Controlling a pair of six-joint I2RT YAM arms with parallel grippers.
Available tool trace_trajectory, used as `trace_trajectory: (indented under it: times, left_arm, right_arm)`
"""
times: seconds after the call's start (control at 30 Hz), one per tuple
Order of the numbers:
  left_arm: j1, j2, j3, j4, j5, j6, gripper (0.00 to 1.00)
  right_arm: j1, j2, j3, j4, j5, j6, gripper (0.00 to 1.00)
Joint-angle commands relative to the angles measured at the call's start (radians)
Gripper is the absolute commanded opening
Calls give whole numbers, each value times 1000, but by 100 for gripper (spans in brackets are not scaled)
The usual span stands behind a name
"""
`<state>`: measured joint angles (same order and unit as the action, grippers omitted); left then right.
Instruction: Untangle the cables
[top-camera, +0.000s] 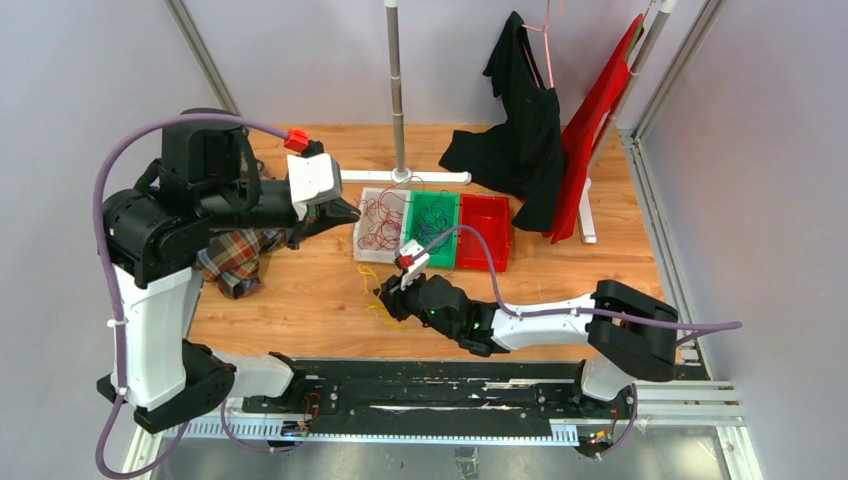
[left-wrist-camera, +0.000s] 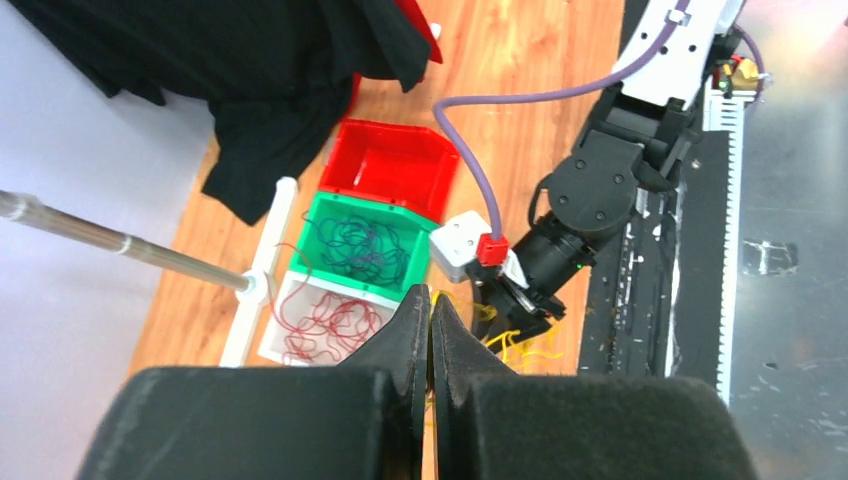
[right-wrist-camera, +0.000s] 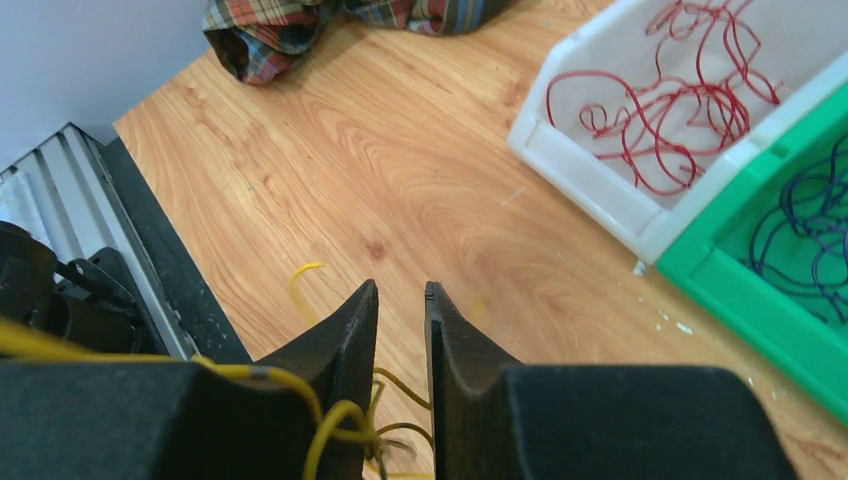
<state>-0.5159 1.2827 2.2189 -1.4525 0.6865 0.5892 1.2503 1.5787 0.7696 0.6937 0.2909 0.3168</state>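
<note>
The left gripper (left-wrist-camera: 430, 300) is hanging pressed together at the left. The right gripper (right-wrist-camera: 402, 292) is hovering, jaws narrowly apart, over springy yellow cables (right-wrist-camera: 335, 425) on the wood, near the white bin (right-wrist-camera: 580, 165) of curly red cables (right-wrist-camera: 690, 110) and the green bin (right-wrist-camera: 730, 285) of blue cables (left-wrist-camera: 360, 240). Next probably calls for a firm pinch, then a lift rightward to the glossy red bin (top-camera: 484, 263).

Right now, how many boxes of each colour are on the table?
White box: 1
Green box: 1
Red box: 1
Total: 3
</note>
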Motion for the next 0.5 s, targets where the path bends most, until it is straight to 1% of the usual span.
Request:
trace_trajectory:
  times: [0.0,0.2,0.37,0.47]
  left_arm:
    - [-9,23,114,24,-33,-22,0]
    - [-9,69,273,34,-143,-3,0]
    - [-9,28,260,149,-308,51,0]
    - [-9,-3,243,263,-408,81,0]
  right_arm:
    - [-12,26,-71,42,60,53,23]
    - [-12,33,-148,68,93,90,23]
    - [-12,41,-201,87,109,116,22]
    - [-12,48,-228,102,112,131,22]
